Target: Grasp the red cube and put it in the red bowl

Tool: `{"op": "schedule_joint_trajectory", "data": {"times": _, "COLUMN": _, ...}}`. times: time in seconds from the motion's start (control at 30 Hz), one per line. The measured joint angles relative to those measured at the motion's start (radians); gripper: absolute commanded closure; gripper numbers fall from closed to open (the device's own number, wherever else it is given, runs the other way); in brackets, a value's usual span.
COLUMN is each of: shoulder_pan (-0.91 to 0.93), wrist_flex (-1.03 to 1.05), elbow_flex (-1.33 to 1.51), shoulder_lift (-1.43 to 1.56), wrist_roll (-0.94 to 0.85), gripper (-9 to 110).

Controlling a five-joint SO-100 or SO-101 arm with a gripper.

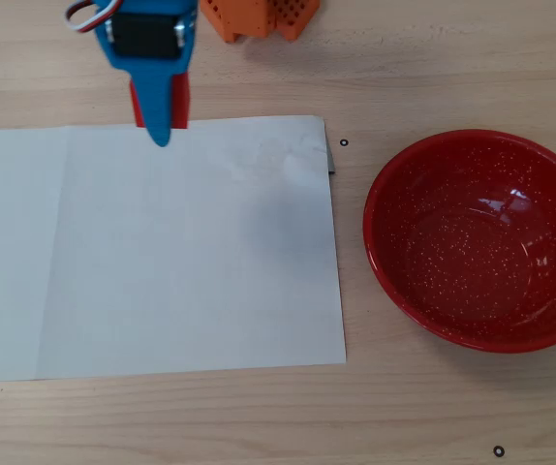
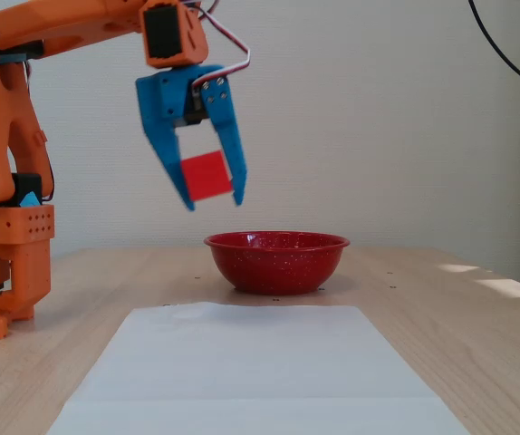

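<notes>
Your orange printed arm [image 2: 61, 23] reaches out level from its base at the left of the fixed view, wrist bent so the blue two-finger gripper [image 2: 213, 199] hangs high above the table, tilted a bit. Its fingers [image 2: 229, 145] are clamped on the small bright-red cube [image 2: 206, 176]. From overhead, the gripper [image 1: 162, 131] points toward the near side.

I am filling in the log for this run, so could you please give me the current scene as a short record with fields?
gripper: blue two-finger gripper, raised well above the table, tilted, shut on the red cube
red cube: held between the blue fingers, in the air; in the overhead view only a red sliver shows beside the gripper
red bowl: empty, upright on the table, to the right of the paper in the overhead view
white paper sheet: flat on the wooden table, nothing resting on it
task stage: cube lifted, not yet over the bowl
</notes>
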Motion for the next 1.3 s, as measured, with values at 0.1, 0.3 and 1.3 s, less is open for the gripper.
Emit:
{"op": "schedule_joint_trajectory", "data": {"times": 0.1, "shoulder_pan": 0.092, "wrist_flex": 0.021, "elbow_flex": -0.067, "shoulder_lift": -0.005, "wrist_roll": -0.048, "gripper": 101}}
{"op": "schedule_joint_trajectory", "data": {"times": 0.3, "shoulder_pan": 0.298, "wrist_flex": 0.041, "elbow_flex": -0.189, "shoulder_lift": -0.055, "wrist_roll": -0.166, "gripper": 101}}
{"op": "schedule_joint_trajectory", "data": {"times": 1.3, "shoulder_pan": 0.77, "wrist_flex": -0.696, "elbow_flex": 0.143, "shoulder_lift": -0.213, "wrist_roll": -0.244, "gripper": 71}}
